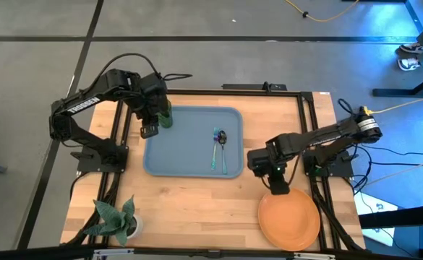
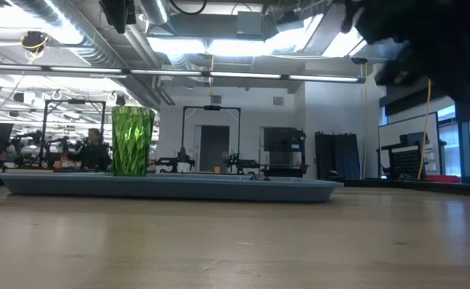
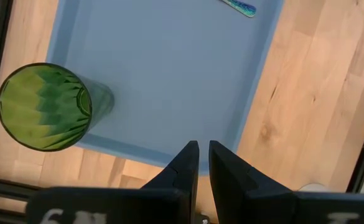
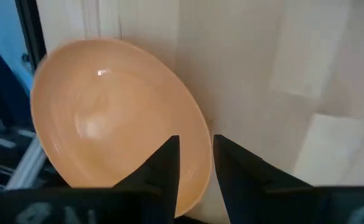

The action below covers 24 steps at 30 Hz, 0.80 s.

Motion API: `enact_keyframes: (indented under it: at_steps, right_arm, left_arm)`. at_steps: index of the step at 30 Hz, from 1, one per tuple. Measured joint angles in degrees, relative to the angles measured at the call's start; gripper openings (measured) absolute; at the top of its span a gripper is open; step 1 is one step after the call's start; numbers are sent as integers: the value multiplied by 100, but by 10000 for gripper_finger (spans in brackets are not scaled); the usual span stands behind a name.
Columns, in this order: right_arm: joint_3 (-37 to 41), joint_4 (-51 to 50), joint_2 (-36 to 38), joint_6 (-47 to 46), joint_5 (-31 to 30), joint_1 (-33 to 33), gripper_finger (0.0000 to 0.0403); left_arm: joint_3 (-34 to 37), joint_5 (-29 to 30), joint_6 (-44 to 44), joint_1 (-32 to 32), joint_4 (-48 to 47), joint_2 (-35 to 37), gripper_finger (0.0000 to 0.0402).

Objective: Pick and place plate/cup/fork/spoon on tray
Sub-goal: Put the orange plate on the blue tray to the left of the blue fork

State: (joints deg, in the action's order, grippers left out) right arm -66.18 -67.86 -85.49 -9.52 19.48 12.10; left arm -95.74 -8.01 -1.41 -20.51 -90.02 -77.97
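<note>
The blue-grey tray (image 1: 189, 162) lies mid-table. The green cup (image 1: 166, 116) stands upright on its base in the tray's far left corner and also shows in the left wrist view (image 3: 43, 106) and the low view (image 2: 132, 141). The spoon (image 1: 220, 141) and the fork (image 1: 223, 162) lie close together on the tray's right part. The orange plate (image 1: 289, 220) lies flat on the table at the near right. My left gripper (image 1: 150, 131) hangs empty over the tray's left rim beside the cup, its fingers almost together (image 3: 203, 155). My right gripper (image 1: 278, 186) is open above the plate's far rim (image 4: 197, 149).
A leafy plant in a white pot (image 1: 117, 220) stands at the table's near left corner. Bare wood lies between the tray and the plate. Dark frame rails (image 1: 312, 130) run along the table's sides.
</note>
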Motion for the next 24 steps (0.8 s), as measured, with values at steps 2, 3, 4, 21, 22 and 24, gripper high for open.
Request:
enact_keyframes:
  at_steps: [2,3,4,21,22,24]
  right_arm:
    - [251,152,-2,153,128,56,103]
    - [372,199,-1,239,231,85,103]
    - [494,309,0,287,306,110,103]
    - [1813,1845,0,720,274,199,103]
    - [1864,1890,0,723,290,199,103]
    - [1952,1990,0,723,305,199,103]
  left_arm:
    - [0,0,0,0,0,0,30]
    - [0,0,0,0,0,0,30]
    - [0,-1,0,0,2,0,30]
    - [2,0,134,0,72,0,30]
    - [2,0,136,0,73,0,30]
    - [2,0,143,0,72,0,30]
